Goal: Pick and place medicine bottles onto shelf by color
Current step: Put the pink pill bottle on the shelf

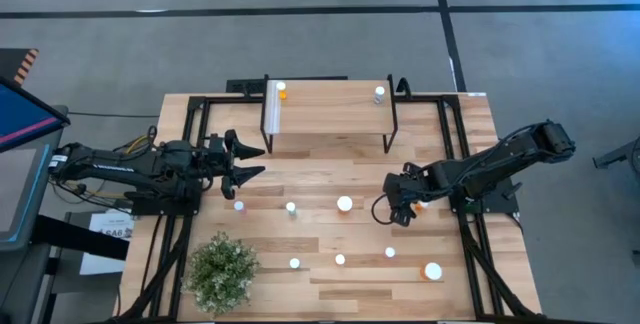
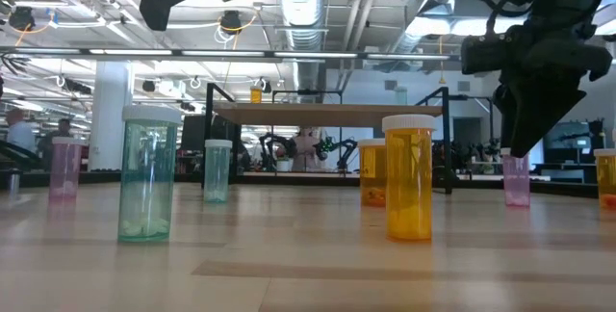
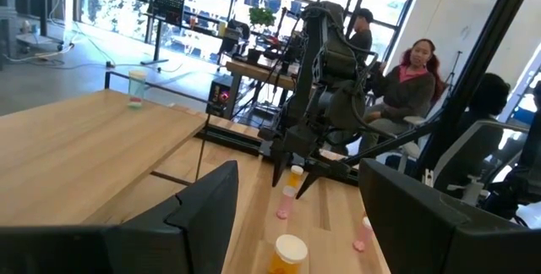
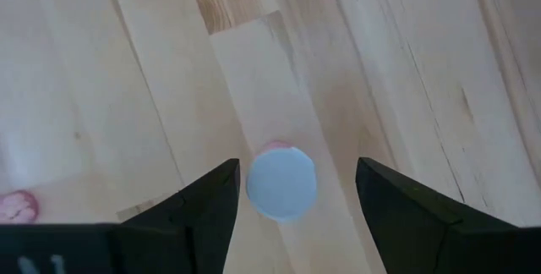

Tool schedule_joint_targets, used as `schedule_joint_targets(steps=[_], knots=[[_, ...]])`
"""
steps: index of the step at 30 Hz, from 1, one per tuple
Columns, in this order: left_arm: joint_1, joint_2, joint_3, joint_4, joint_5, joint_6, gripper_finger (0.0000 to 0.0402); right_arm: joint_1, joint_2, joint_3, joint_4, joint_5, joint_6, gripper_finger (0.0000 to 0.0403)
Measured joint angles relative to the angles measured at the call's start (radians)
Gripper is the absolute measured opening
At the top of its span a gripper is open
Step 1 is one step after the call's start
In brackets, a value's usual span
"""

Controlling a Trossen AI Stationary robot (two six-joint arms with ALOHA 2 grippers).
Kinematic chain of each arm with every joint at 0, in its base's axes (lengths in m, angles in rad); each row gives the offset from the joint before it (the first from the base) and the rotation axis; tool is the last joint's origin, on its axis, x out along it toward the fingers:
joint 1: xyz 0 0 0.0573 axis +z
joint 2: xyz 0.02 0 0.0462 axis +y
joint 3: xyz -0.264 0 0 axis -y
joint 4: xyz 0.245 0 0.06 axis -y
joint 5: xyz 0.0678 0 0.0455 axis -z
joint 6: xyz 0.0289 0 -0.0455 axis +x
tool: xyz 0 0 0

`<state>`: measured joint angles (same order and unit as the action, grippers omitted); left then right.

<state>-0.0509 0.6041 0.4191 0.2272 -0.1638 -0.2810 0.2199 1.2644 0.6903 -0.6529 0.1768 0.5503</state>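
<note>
R gripper [image 1: 400, 207] sits low over the right half of the table [image 1: 330, 234], pointing straight down, fingers spread. In the right wrist view a white-capped pink bottle [image 4: 281, 183] stands right btwn the two dark fingers [image 4: 203, 206], a gap on each side, no contact, nothing gripped. Low view shows that same gripper [image 2: 525, 124] hanging above the tabletop w/ a pink bottle [image 2: 516, 178] beside its tip; can't tell from there if they touch. L gripper [image 1: 243, 160] hovers over the table's left side, just off the shelf's [image 1: 330, 109] near-left leg, jaws wide apart and empty. Shelf stands at the far edge of the table, centre; on it an orange bottle [image 1: 282, 90] at the left end by the white strip, and a second white-capped bottle [image 1: 379, 93] at the right end, body colour hard to tell from above. Rest of the bottles stand upright, scattered on the tabletop in front of the shelf: in the low view a big pale green bottle [image 2: 147, 172] near left, a big orange bottle [image 2: 409, 176] near centre-right, smaller green [image 2: 218, 169] and orange [image 2: 372, 171] ones behind, a pink one [image 2: 65, 168] far left. Potted plant [image 1: 222, 270] at the near-left corner. People sit in the room beyond, per left wrist view.
</note>
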Motion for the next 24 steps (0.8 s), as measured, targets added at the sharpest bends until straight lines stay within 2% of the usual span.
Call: schedule_joint_targets(steps=[8, 24], knots=[[0.0, 0.0, 0.0, 0.0, 0.0, -0.001, 0.0233, 0.0, 0.0, 0.0, 0.0, -0.008, 0.001, 0.0251], [0.0, 0.0, 0.0, 0.0, 0.0, -0.001, 0.0233, 0.0, 0.0, 0.0, 0.003, -0.023, 0.001, 0.0151]])
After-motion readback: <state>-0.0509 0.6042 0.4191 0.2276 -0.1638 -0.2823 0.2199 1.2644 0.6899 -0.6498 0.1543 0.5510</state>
